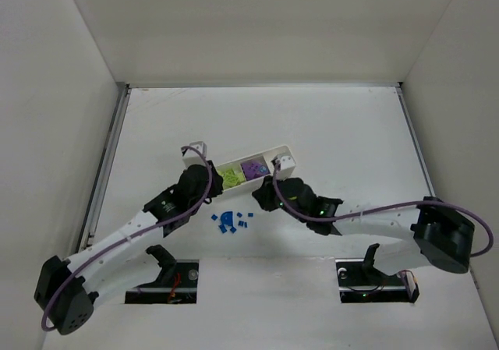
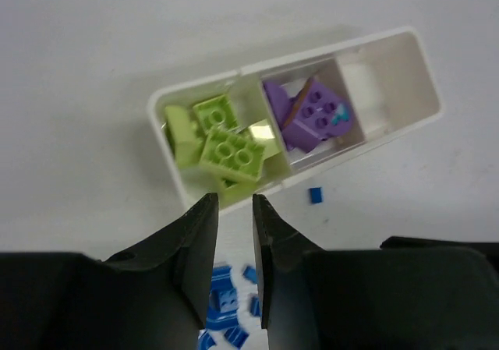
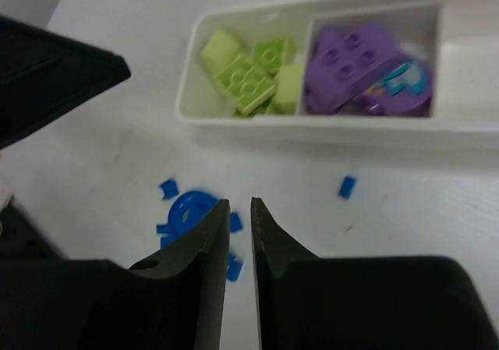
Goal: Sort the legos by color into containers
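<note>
White table: blue legos unsorted; left gripper and right gripper slightly open, empty; you open, grab blue next.

Tray: thin white plastic, smooth, semi-gloss, near wall slightly see-through. Yellow-green bricks: moulded hard plastic, glossy, bright glints on studs and one flat face. Purple bricks: same glossy plastic, soft sheen on top. Blue bits: small smooth plastic, shiny. Tabletop: white, matt, smooth, no glare. Left claw and right claw: black fingers, look like matt plastic, dull sheen on the edges. Arm shells: white, smooth, slightly glossy; joints black, matt. Cables: purple sleeve, finish too small to tell.
</note>
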Robot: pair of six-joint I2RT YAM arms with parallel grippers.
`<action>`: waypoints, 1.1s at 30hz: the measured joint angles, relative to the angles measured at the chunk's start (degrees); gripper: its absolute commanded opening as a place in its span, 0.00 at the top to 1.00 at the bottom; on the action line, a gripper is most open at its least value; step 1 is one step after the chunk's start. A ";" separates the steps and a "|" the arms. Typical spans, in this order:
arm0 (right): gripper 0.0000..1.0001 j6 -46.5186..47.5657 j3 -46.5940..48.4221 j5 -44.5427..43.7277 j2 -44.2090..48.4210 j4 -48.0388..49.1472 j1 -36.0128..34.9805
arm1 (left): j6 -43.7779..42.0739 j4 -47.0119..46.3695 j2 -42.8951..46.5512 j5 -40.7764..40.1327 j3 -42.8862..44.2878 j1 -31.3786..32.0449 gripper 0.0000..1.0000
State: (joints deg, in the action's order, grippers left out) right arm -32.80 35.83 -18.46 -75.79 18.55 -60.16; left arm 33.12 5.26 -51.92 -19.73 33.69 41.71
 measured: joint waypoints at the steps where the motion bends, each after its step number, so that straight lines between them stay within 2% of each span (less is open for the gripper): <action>1: 0.70 -0.20 0.85 0.13 -1.68 -0.66 -1.88 | 0.87 1.99 1.95 -1.01 -1.40 0.17 0.79; 6: 0.41 -0.79 4.96 0.48 -9.68 -3.85 -9.35 | 5.66 10.10 9.86 -4.46 -6.56 0.31 0.76; 9: 0.33 -0.61 7.54 0.57 -13.25 -5.31 -11.47 | 9.05 12.74 12.26 -5.33 -8.31 0.17 0.74; 20: 0.25 -0.50 17.22 0.13 -22.73 -10.21 -11.93 | 16.15 13.51 13.20 -6.10 -13.53 -0.59 0.69; 33: 0.32 -0.55 26.40 -4.13 -31.23 -18.67 -11.93 | 17.49 12.55 17.38 -6.21 -16.11 -0.17 0.68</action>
State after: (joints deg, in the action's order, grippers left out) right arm -33.34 62.24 -22.59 -107.02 -0.12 -72.10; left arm 50.61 17.80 -34.54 -25.93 17.58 41.54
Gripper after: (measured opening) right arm 0.698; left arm 0.320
